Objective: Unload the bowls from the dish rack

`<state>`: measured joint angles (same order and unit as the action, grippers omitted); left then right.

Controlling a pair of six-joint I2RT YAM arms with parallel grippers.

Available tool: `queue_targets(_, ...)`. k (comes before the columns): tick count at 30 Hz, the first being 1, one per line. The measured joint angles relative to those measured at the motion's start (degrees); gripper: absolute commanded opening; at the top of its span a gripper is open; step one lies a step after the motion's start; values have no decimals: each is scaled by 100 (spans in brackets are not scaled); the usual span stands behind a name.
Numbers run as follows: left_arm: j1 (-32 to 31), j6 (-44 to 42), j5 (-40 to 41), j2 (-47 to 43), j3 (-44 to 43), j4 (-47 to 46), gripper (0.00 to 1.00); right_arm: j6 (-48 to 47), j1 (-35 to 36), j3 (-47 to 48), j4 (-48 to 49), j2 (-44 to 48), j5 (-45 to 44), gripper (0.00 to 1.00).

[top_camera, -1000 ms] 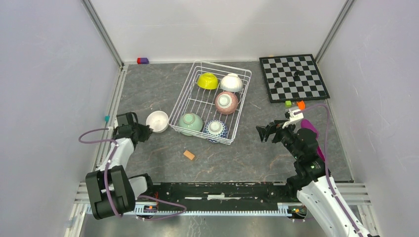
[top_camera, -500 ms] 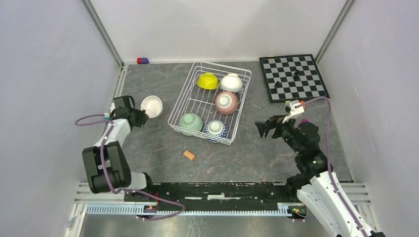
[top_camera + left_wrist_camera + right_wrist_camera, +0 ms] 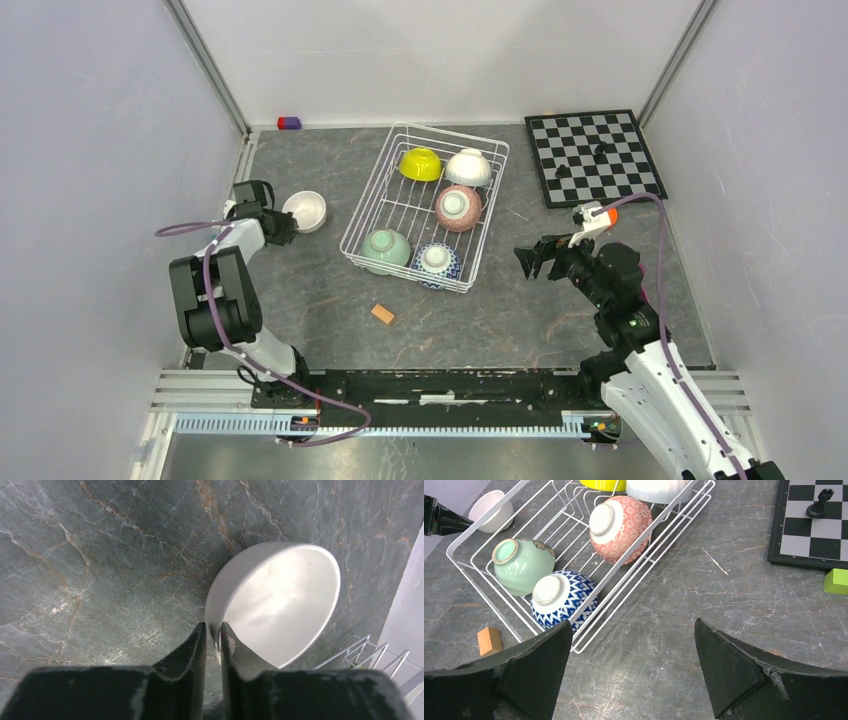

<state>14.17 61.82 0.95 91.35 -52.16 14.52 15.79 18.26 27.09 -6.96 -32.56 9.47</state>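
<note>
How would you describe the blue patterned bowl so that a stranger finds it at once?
Find the white wire dish rack in the middle of the table. At its near edge, beside the pale green bowl, lies the blue-and-white bowl, foot upward; it alone has a blue zigzag pattern.

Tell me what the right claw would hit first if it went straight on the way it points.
Most likely the dish rack, its side wires by the blue-and-white bowl. Only bare table lies between it and the open right claw, though height is unclear.
</note>
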Motion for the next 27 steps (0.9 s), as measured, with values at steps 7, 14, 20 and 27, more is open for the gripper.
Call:
queue_targets(7, -2, 17, 44, -50, 0, 61, 54, 2, 0, 0, 2, -13, 17, 98)
queue_targets(14, -52, -380, -107, -988, 4, 476, 90, -9, 0, 0, -92, 229, 35, 98)
queue_targets(20, -181, -1268, -391, -2651, -9, 981, 100, -70, 0, 9, -402, 400, -74, 98)
queue_targets(27, -184, -2162, -1093, -3530, -9, 1421, 100, -11, 0, 9, -664, 487, -146, 98)
